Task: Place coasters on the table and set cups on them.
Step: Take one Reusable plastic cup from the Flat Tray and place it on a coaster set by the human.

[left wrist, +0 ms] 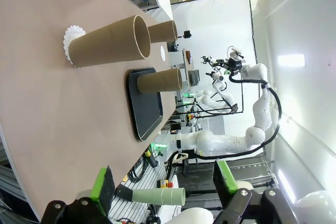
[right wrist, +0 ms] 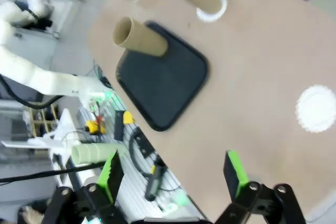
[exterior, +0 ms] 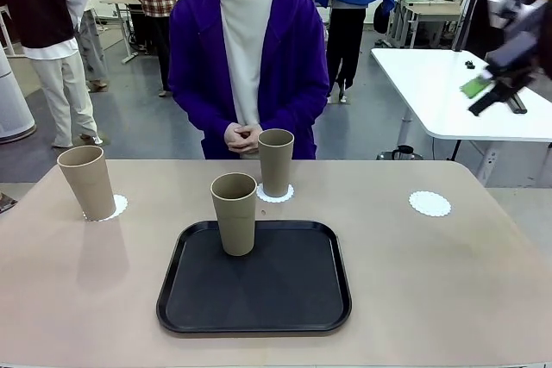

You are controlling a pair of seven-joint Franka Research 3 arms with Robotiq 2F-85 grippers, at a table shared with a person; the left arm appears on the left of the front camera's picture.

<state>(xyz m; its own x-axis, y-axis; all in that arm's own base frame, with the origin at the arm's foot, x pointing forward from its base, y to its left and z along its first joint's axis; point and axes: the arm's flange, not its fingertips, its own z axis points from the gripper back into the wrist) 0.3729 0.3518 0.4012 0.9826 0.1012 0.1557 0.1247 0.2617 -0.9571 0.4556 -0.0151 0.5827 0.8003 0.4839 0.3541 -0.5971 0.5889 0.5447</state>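
Cups, three tall tapered tan-brown matte tumblers, all stood upright; one (exterior: pixel 86 181) stood well to the left of the black rounded raised-rim tray (exterior: pixel 285 290), seated on a small white scalloped paper coaster (exterior: pixel 118 206) that peeped out beside its base; a second (exterior: pixel 276 161) stood just beyond the tray's far edge on another such coaster (exterior: pixel 276 195); the third (exterior: pixel 235 215) stood inside the tray near its far edge with no coaster under it, so I judged it the one left to serve. A third coaster (exterior: pixel 429 203) lay bare on the large beige matte table (exterior: pixel 448 290), beyond and to the right of the tray, well apart from it; it was evidently laid there to receive that last cup. The person's hands (exterior: pixel 242 136) were clasped beyond the tray, touching nothing, which read as waiting. The right gripper (exterior: pixel 477 96) hung high, far to the right of the tray, jaws spread wide and holding nothing. The left gripper (left wrist: pixel 164 183) was likewise wide open and empty, held far to the left of the tray, clear of the cup on that side. By my reckoning two of three settings were done; the next move called for a grasp on the tray cup and a level carry to the bare coaster, since so tall and narrow-based a tumbler would likely tip if nudged near its rim.
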